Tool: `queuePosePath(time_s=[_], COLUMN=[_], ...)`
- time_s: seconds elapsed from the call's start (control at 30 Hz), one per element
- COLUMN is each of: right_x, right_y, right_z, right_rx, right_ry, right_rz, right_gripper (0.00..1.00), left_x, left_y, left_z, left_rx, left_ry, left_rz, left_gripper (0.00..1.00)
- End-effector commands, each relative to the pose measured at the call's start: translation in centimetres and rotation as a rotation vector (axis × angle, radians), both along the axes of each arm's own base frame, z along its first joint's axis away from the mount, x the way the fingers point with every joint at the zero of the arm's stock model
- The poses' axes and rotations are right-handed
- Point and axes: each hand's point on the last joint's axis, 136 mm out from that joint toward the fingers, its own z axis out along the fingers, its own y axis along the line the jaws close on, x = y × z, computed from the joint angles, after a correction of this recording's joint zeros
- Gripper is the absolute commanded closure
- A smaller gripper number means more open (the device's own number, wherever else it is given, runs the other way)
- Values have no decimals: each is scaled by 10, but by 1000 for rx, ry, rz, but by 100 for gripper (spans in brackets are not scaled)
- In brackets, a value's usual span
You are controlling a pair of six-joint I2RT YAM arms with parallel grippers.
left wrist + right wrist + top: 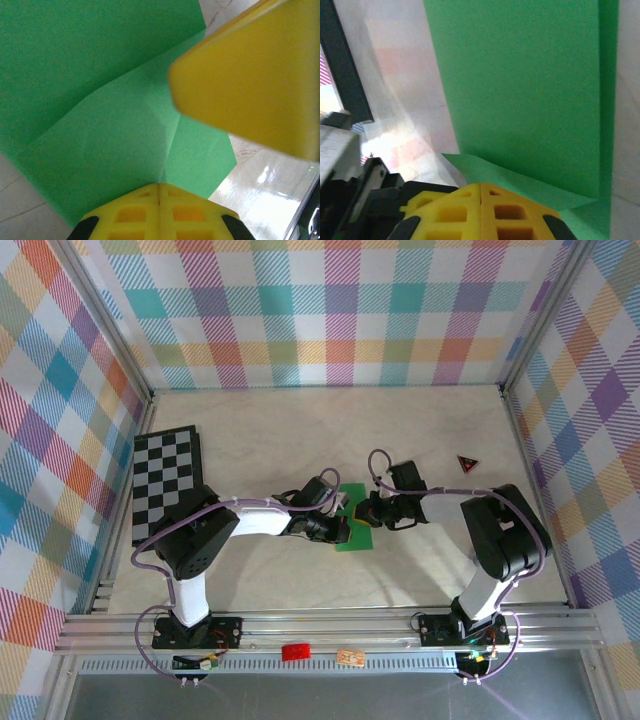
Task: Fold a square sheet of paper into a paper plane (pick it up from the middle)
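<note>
Partway: square sheet of paper [354,540] lies mid-desk toward the near edge, creased with a flap turned up, no plane yet, left hand [159,192] and right hand [480,192] close together over it, most folds left

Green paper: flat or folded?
Partly folded: the green paper shows creases and overlapping layers, with one corner turned over.

The left hand [159,192] pinches the square sheet of paper [100,100].
</note>
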Motion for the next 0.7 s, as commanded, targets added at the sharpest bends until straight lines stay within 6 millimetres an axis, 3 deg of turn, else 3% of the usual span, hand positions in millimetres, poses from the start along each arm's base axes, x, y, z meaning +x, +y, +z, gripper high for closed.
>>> queuePosePath(time_s=[0.0,0.23,0.67], right_x=[-8,-13,-12], right_y=[-11,-25,-25], right_z=[-21,-43,-45], right_rx=[-66,-170,-173], right_ry=[76,122,126], right_rz=[-22,-38,-44], right_gripper=[100,100,100], left_x=[-19,-26,-53], left_y=[22,28,56], left_z=[-27,-23,-21], left_rx=[124,137,178], left_ry=[103,100,83], left_rz=[10,-21,-87], left_gripper=[100,100,97])
